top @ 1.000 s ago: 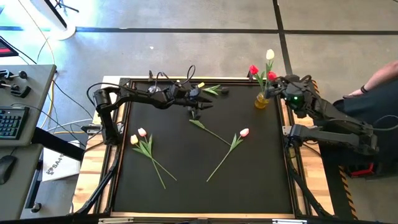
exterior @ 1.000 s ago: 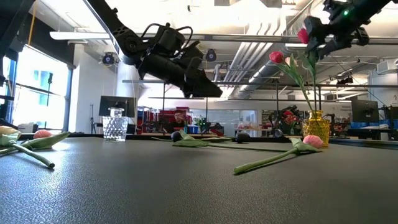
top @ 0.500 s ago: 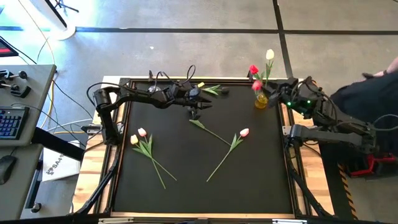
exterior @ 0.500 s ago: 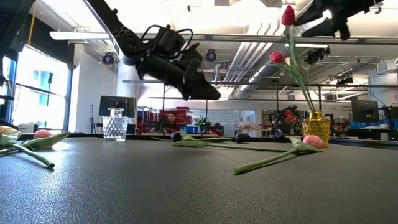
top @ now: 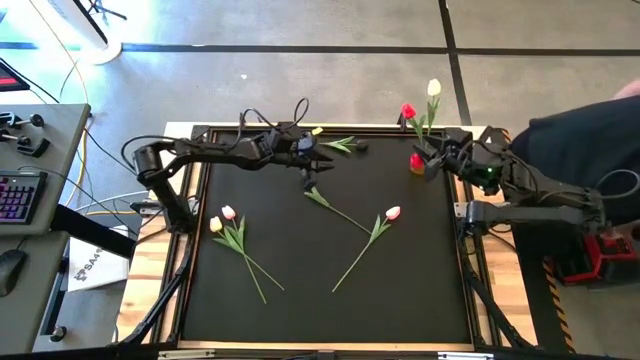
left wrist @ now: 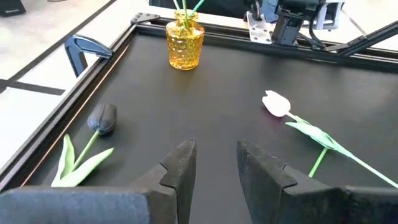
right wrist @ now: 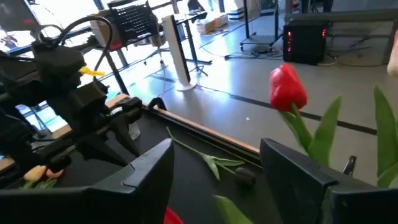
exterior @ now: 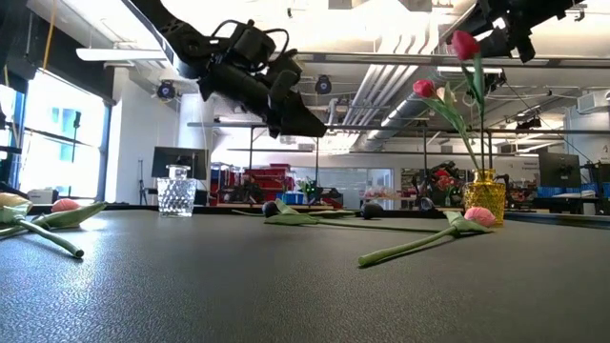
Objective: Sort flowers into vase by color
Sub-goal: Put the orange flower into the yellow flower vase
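Right claw [top: 428, 165]: we see it open, empty, by the yellow vase [exterior: 484, 197], worktop [top: 300, 300] at 1 o'clock.
Left claw [left wrist: 214, 168]: we see it spread, empty, hovering at 12 o'clock.

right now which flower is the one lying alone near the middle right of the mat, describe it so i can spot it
Start at the yellow glass vase at the black mat's far right corner, then come toward the near edge and a little inward. The pale pink tulip lies there flat, its stem running diagonally toward the mat's middle. Unlike the pink-and-yellow pair on the left side, it lies alone.
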Tool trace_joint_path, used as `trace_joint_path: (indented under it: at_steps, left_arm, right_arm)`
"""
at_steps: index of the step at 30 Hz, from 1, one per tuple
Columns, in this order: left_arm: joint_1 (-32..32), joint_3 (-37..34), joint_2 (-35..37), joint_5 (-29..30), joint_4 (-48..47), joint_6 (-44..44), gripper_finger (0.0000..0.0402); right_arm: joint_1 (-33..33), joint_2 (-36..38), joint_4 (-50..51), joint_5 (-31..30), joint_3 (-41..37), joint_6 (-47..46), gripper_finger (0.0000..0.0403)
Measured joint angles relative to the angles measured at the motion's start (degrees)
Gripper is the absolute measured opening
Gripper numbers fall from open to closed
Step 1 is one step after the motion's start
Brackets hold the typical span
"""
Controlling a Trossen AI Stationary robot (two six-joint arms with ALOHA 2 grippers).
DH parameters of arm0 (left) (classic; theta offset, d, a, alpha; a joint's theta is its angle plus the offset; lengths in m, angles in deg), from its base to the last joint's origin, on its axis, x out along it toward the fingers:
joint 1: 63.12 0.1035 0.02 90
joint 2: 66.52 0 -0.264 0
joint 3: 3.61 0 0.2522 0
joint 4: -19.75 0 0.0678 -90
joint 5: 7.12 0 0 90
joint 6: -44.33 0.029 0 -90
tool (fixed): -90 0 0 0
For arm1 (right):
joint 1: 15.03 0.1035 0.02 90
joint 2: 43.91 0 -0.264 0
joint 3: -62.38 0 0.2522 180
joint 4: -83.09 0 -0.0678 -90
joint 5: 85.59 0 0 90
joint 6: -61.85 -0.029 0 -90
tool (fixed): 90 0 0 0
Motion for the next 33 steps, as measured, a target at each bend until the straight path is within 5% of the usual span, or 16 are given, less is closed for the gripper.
trace_joint_path:
  at_steps: [14, 21, 27, 33]
  left_arm:
    - [-1.54, 0.04, 1.06, 7.11, -15.17, 1.91, 0.0106]
    - [-4.68, 0.04, 3.24, 18.12, -27.71, 1.05, 0.0106]
    - [-10.82, -4.26, 8.14, 23.04, -34.65, -6.34, 0.0106]
    - [-16.25, -11.61, 17.44, 27.04, -39.28, -19.87, 0.0106]
  right_arm:
    - [9.50, 3.88, -6.48, -12.63, 0.00, 9.30, 0.0224]
    - [12.26, 4.89, -5.10, -4.36, 0.02, 11.49, 0.0224]
    - [14.80, 3.19, -2.86, 1.75, 0.02, 12.01, 0.0224]
    - [16.19, -0.21, 0.18, -7.71, 0.02, 9.97, 0.0224]
